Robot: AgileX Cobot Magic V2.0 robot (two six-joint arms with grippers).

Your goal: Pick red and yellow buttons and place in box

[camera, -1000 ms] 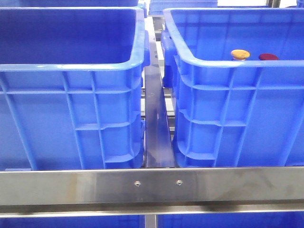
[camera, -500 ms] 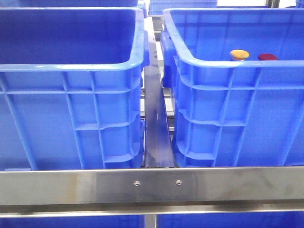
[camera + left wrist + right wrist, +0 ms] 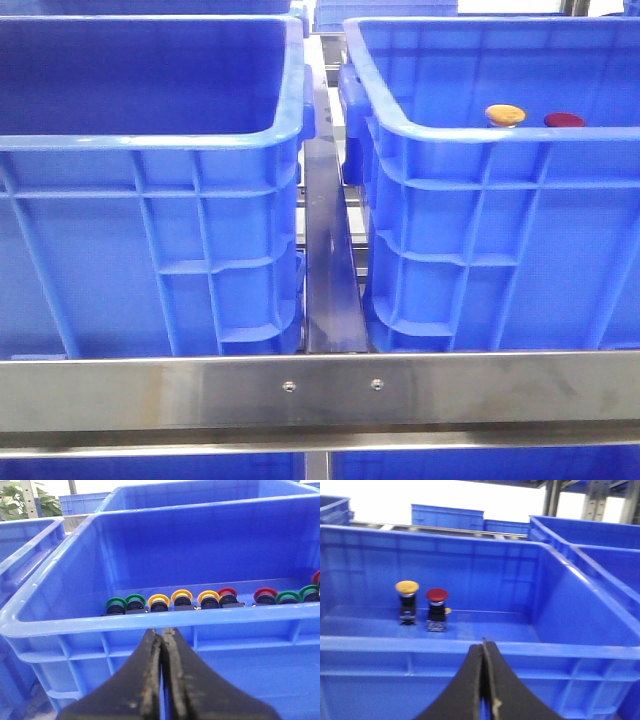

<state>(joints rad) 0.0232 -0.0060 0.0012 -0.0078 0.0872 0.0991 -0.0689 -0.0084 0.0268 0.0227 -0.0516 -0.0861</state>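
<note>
In the front view two large blue crates stand side by side, the left crate (image 3: 150, 140) and the right crate (image 3: 480, 135). A yellow-orange button (image 3: 505, 114) and a dark red button (image 3: 565, 120) stand upright inside the right crate, their caps just above its near rim. The right wrist view shows them too, the yellow button (image 3: 407, 587) beside the red button (image 3: 437, 595). My right gripper (image 3: 484, 642) is shut and empty, outside that crate's near wall. My left gripper (image 3: 162, 630) is shut and empty, outside the near rim (image 3: 75, 625) of a crate. Neither gripper shows in the front view.
The crate in the left wrist view holds a row of several buttons: green (image 3: 116, 603), yellow (image 3: 182, 596) and red (image 3: 265, 594). A steel rail (image 3: 320, 395) crosses in front of the crates, and a steel bar (image 3: 330, 260) runs between them. More blue crates stand behind.
</note>
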